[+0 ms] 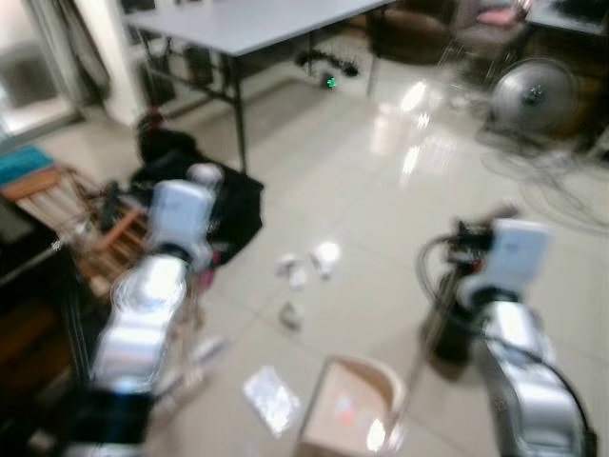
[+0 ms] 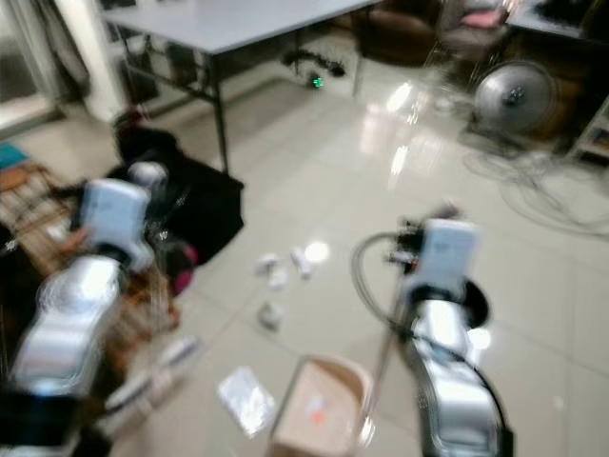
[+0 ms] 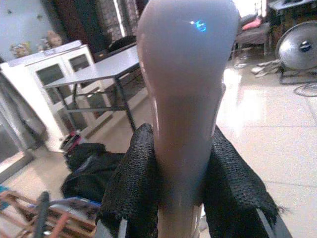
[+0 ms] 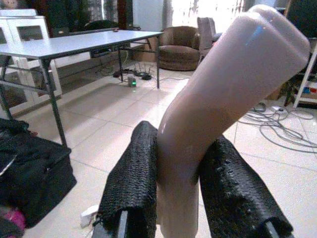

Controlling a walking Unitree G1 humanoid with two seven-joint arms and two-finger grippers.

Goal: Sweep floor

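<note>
— Two grippers, two handles. Your left gripper has its black fingers pressed against either side of a pale, rounded handle, and your right gripper is closed the same way on a second pale handle, one that bends above the fingers.

— Which tool is which?

— You can't tell from the wrist views. In the blurred head views, a thin pole runs down from beside your right arm to a beige dustpan on the tiled floor. What your left gripper's handle leads to is lost in the blur beside the left arm.

— Where is the mess?

— Several small white scraps lie on the floor between your arms, ahead of the dustpan and apart from it. A flat, shiny wrapper lies just to the dustpan's left.

— What else is around you?

— A black bag sits on the floor to your left, near the legs of a grey table. A wooden rack stands at the far left. A fan stands ahead to your right, loose cables on the floor near it.
</note>
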